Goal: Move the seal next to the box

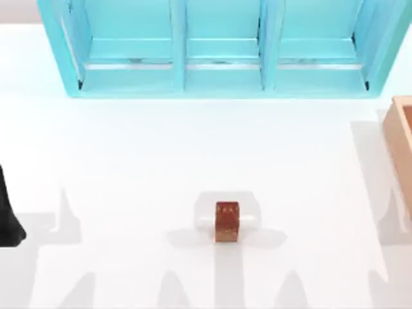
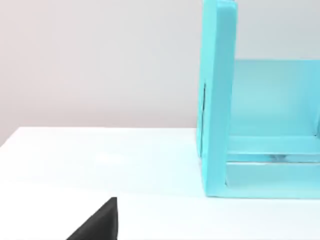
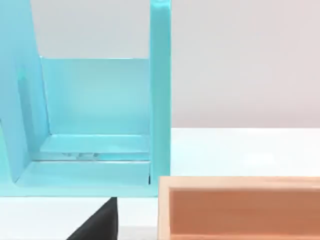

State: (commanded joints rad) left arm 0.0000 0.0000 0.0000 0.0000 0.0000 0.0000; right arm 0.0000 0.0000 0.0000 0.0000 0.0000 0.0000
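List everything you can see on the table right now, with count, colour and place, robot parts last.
seal: one, reddish-brown speckled block on a white base, standing near the table's front middle.
box: one, light tan, open, at the table's right edge, well apart from the seal.
shelf unit: one, turquoise, three compartments, along the table's back.
table: one, white.
left arm: one black part, at the table's left edge, parked.
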